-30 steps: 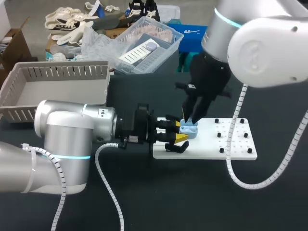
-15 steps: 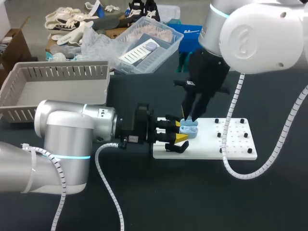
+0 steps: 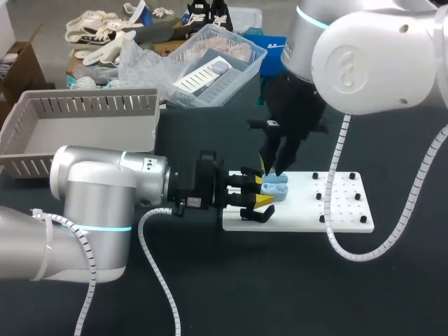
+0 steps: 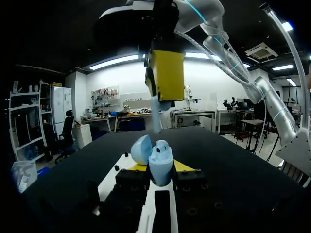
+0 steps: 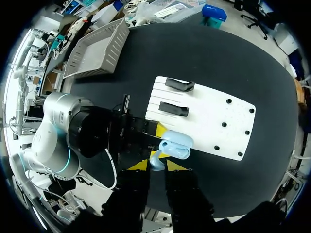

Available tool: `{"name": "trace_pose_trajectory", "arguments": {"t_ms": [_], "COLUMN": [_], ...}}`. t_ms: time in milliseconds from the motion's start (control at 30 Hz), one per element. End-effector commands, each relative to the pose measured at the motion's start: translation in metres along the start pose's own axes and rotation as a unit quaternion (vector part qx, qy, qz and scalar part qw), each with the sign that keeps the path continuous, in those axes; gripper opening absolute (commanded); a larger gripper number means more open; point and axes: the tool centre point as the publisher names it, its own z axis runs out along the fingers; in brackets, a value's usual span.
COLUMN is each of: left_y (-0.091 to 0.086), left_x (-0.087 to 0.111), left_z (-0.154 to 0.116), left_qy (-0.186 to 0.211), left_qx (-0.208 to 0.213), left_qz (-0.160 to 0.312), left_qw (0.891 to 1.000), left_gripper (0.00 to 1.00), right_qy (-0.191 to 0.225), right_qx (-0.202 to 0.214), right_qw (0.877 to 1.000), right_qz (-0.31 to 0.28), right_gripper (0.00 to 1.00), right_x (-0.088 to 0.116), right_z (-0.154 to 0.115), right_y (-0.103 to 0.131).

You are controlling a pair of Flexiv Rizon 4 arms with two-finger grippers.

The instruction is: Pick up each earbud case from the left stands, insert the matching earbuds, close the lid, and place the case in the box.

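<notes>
At white board [image 3: 336, 210]'s left edge, left gripper [image 3: 264, 190] is clamped on open-lid blue case [image 3: 275, 187], w/ right gripper [image 3: 273, 171] just above pinching an earbud [image 5: 156, 161]; looks mid-insertion, lid-close + drop into grey box [image 3: 84, 105] not yet done.

arms [image 3: 91, 203]: silver-white, cyan rings | cables [image 3: 157, 269]: white, ribbed | left pincer [image 3: 264, 190]: black, yellow tips

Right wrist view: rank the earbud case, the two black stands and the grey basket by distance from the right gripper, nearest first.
From the right gripper:
1. earbud case, just ahead of it.
2. nearer black stand, on the white board beyond the case.
3. farther black stand, at the board's far edge.
4. grey basket, off the board.
</notes>
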Motion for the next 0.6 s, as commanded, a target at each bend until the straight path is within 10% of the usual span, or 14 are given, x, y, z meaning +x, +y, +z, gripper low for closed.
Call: {"name": "trace_pose_trajectory", "arguments": {"t_ms": [33,600], "left_y": [-0.002,-0.002], "left_x": [0.0,0.0], "left_z": [0.0,0.0], "left_qy": [0.0,0.0], "left_qx": [-0.003,-0.003], "left_qz": [0.001,0.001], "left_qw": [1.0,1.0], "left_gripper": [0.0,0.0], "right_qy": [0.0,-0.003], "right_qx": [0.003,0.005], "right_qw": [1.0,1.0], "right_qz": [-0.011,-0.027], "right_gripper": [0.0,0.0], "right_x": [0.002,0.007], "right_z": [-0.001,0.011], "right_y": [0.0,-0.004]}}
